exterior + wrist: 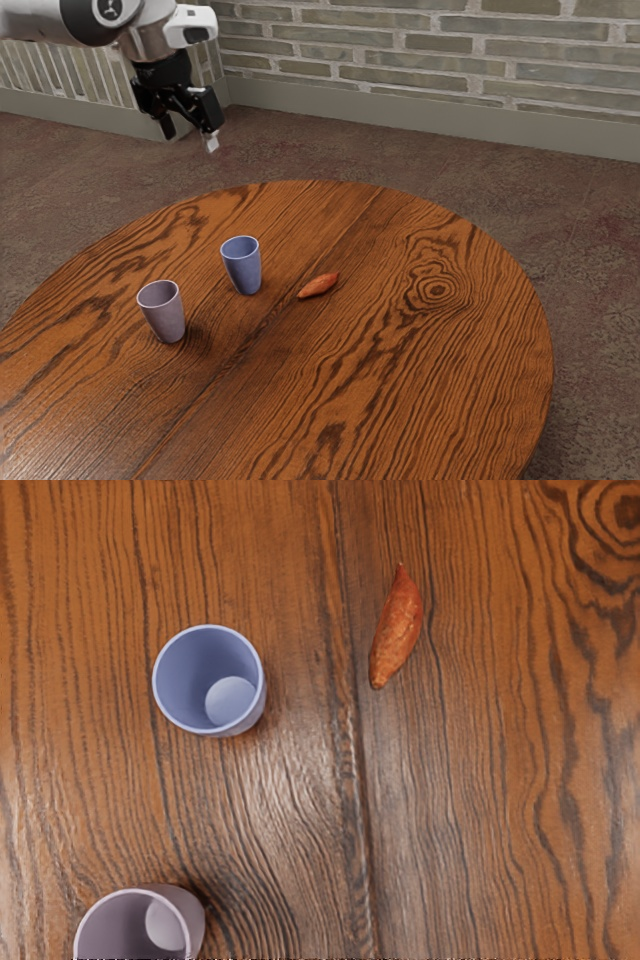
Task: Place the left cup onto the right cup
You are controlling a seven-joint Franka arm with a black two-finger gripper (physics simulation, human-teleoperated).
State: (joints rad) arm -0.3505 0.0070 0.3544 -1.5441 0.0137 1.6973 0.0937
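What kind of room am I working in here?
Likely a plain indoor room: a round wooden table stands on a mottled brown floor, before a pale grey brick wall.

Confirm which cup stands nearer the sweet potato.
The blue cup, beside the sweet potato; the lilac cup stands farther off, toward the exterior view's left.

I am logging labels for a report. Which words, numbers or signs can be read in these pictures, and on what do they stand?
No text can be read.
The blue cup, lilac cup, sweet potato and table carry none.
The round mark on the arm is too small to read.
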